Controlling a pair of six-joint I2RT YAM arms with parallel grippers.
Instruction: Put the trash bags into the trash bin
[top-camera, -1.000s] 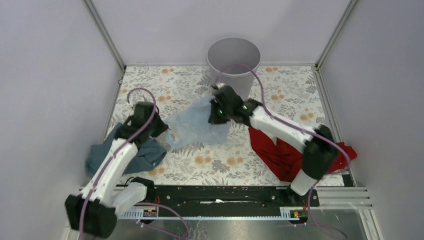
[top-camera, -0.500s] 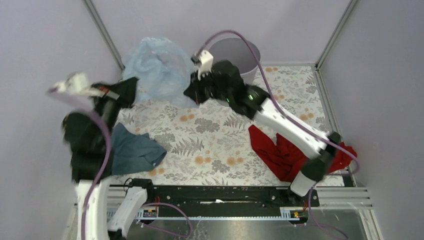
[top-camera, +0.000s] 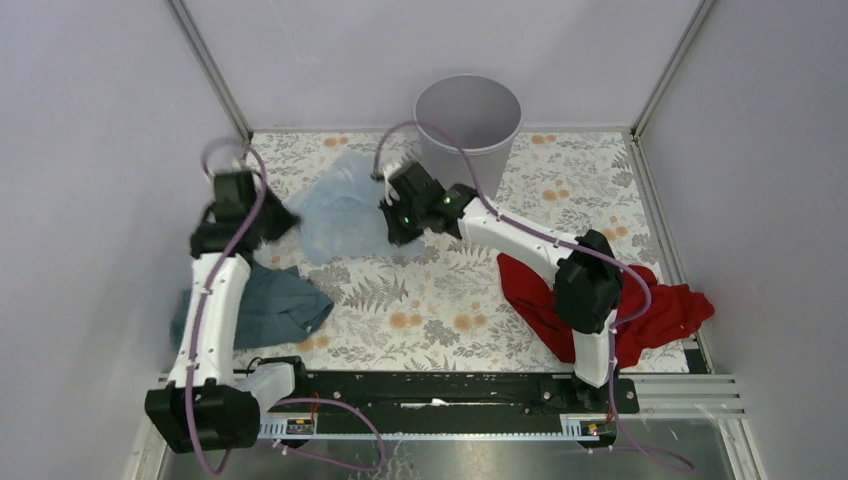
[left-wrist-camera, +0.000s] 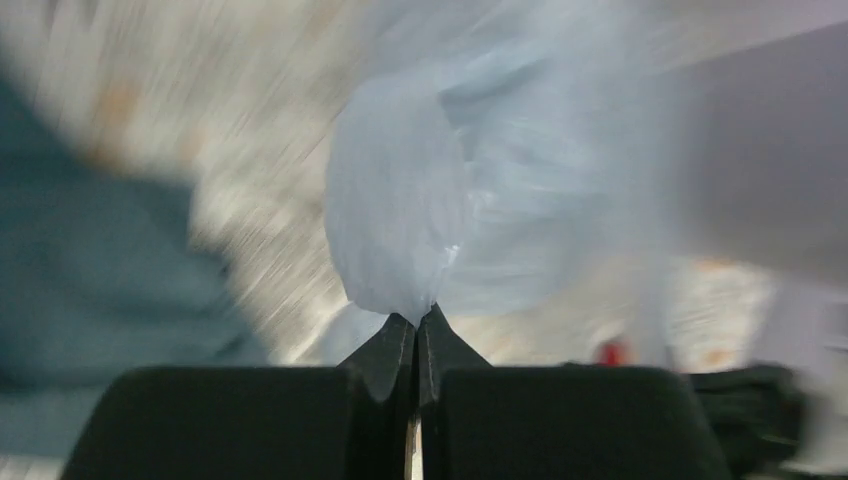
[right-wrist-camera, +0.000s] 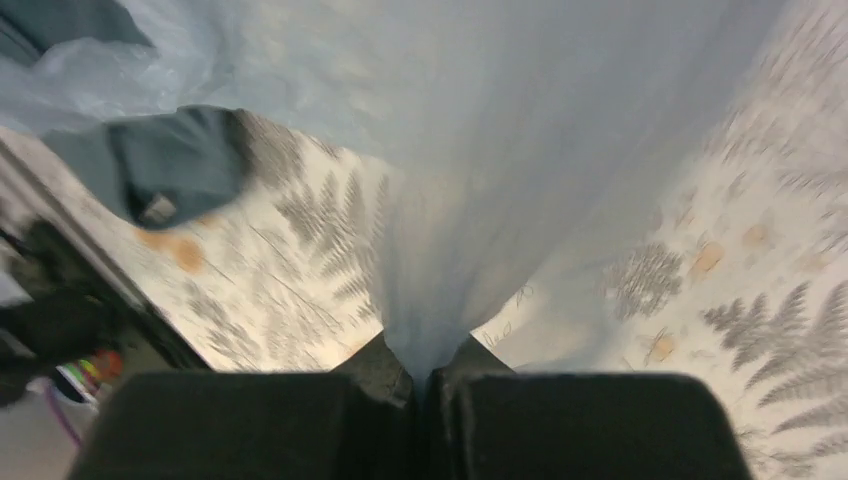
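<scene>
Nearest the arm bases, a dark teal cloth (top-camera: 275, 305) is lying at about 8 o'clock on the floral-patterned table (top-camera: 440, 300). A red cloth (top-camera: 545, 300) is lying at about 4 o'clock, partly under the right arm. Neither is being held.

Further in, the pale-blue trash bag (top-camera: 335, 205) is stretching between the two grippers over the left-centre of the table, its long axis running from 9 o'clock to 3 o'clock. The left gripper (left-wrist-camera: 416, 325) is pinching the 9 o'clock end, its jaws pressed together with a thin fold of film rising from between them. The right gripper (right-wrist-camera: 425, 362) is clamping the 3 o'clock end the same way, its jaws closed on a gathered pleat of plastic. The left wrist view is smeared, so the bag's lower folds may be brushing the table or hanging just clear of it.

At the far edge, at 12 o'clock, the grey trash bin (top-camera: 468, 115) is standing upright with its mouth open, and no part of the bag is inside it. It is sitting at roughly 1 o'clock from the right gripper, 2 o'clock from the bag's middle, and well apart from the left gripper. The right arm is the nearer one, but the coming move is likely both grippers swinging the bag up to shake it open.
</scene>
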